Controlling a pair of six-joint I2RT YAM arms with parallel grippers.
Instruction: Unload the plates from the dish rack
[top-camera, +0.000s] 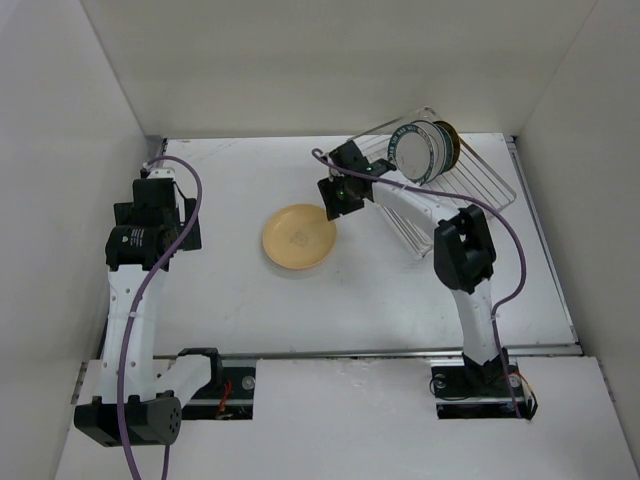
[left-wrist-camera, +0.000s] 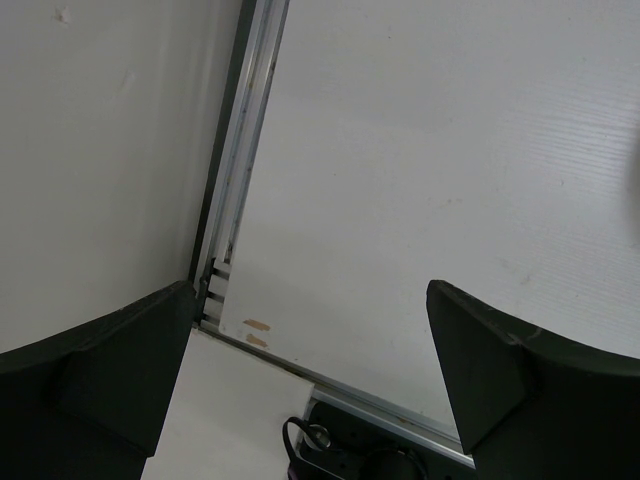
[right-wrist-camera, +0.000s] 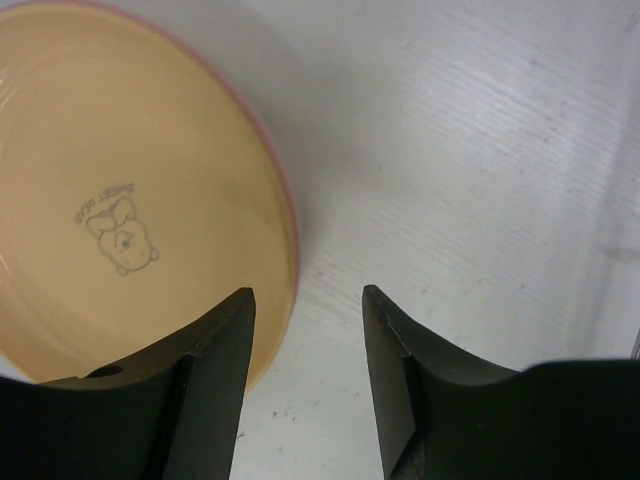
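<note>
A yellow-tan plate (top-camera: 298, 238) with a pink rim lies flat on the table; in the right wrist view (right-wrist-camera: 130, 200) it shows a small bear print. My right gripper (top-camera: 335, 195) is open just above the plate's right edge, holding nothing; its jaws (right-wrist-camera: 308, 300) straddle the rim without touching it. The silver wire dish rack (top-camera: 478, 185) stands at the back right and holds a white plate with a dark teal rim (top-camera: 418, 150) and a dark plate (top-camera: 447, 140) behind it, both upright. My left gripper (left-wrist-camera: 310, 300) is open and empty at the far left.
White walls close in the table on the left, back and right. A metal rail (top-camera: 400, 352) runs along the table's front edge. In the left wrist view a cable and the arm base (left-wrist-camera: 350, 460) lie below the rail.
</note>
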